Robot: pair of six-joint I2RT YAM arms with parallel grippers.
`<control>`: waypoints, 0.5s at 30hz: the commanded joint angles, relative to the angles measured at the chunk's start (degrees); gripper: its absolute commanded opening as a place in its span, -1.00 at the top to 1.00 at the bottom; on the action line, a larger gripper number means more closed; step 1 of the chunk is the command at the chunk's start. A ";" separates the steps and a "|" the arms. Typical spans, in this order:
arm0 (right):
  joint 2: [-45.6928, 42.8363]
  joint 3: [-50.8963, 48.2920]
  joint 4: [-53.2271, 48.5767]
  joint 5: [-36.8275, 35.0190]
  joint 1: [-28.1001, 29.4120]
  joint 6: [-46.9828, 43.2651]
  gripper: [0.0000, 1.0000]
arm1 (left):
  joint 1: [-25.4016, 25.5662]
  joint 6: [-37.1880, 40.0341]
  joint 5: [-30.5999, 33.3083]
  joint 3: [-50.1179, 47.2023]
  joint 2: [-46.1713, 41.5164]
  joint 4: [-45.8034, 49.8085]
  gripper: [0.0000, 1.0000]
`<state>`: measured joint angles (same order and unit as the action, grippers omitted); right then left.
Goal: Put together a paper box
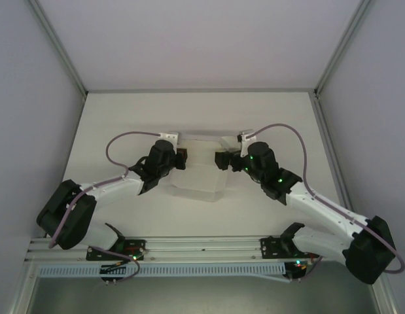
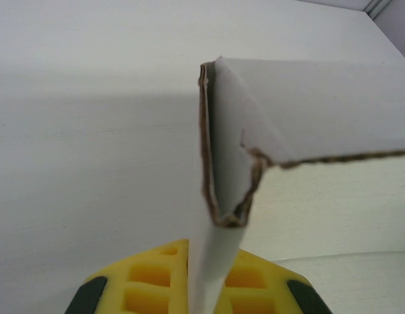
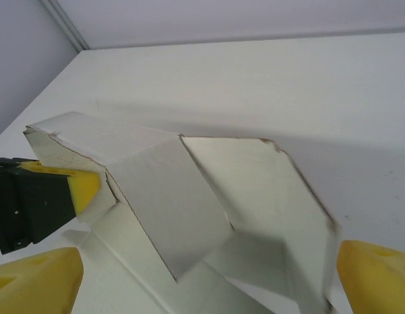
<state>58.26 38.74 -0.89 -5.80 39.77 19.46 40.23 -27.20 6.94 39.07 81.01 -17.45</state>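
The paper box [image 1: 197, 178] lies half folded in the middle of the table, off-white with brown torn-looking edges. My left gripper [image 1: 182, 159] is at its left end, shut on a thin upright flap. In the left wrist view that flap runs up from between the yellow pads [image 2: 150, 281] of the gripper [image 2: 212, 291] to a folded corner of the box [image 2: 307, 111]. My right gripper [image 1: 221, 160] stands at the box's right end, open. In the right wrist view its yellow fingers [image 3: 375, 275] straddle the box's raised walls and floor [image 3: 254, 190]; the left gripper's pad [image 3: 81, 186] pinches the far corner.
The white table [image 1: 123, 118] is closed in by pale walls on three sides, with metal posts at the back corners. A slotted rail [image 1: 202, 245] runs along the near edge between the arm bases. Purple cables loop above both wrists.
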 commanded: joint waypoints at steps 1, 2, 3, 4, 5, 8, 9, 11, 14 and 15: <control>-4.25 -1.61 -10.86 -4.68 0.24 2.67 -1.00 | -0.50 -1.41 2.34 1.95 -1.46 0.75 1.00; -5.49 -2.17 -12.52 -4.67 0.23 2.83 -0.99 | -0.58 -1.36 2.38 2.07 -1.47 0.63 1.00; -6.54 -2.79 -13.76 -4.93 0.25 3.26 -0.99 | -0.68 -1.41 2.38 2.06 -1.45 0.45 1.00; -7.62 -3.49 -14.84 -5.26 0.16 3.88 -0.99 | -0.73 -1.39 2.28 2.06 -1.56 0.26 1.00; -8.55 -4.12 -15.73 -5.80 0.22 4.44 -1.00 | -0.73 -1.37 2.29 2.06 -1.54 0.09 1.00; -11.08 -6.38 -17.26 -8.22 0.14 5.67 -0.99 | -0.80 -1.13 2.21 2.11 -1.66 0.20 1.00; -11.61 -7.08 -17.39 -8.63 0.02 5.63 -0.99 | -0.78 -1.16 2.19 2.08 -1.63 0.22 1.00; -12.12 -7.92 -17.06 -8.22 -0.33 5.67 -0.99 | -0.82 -0.93 2.11 1.82 -1.73 0.22 1.00; -11.28 -8.35 -15.82 -8.09 -0.73 6.02 -0.99 | -0.80 -0.84 1.96 1.71 -1.58 -0.05 1.00; -10.87 -8.30 -15.91 -9.12 -0.77 6.79 -1.00 | -0.89 -0.69 1.70 1.71 -1.54 -0.12 1.00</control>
<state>47.11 30.61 -16.67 -12.12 39.38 24.18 39.83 -27.57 7.94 39.66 80.90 -17.06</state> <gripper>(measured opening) 0.996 0.051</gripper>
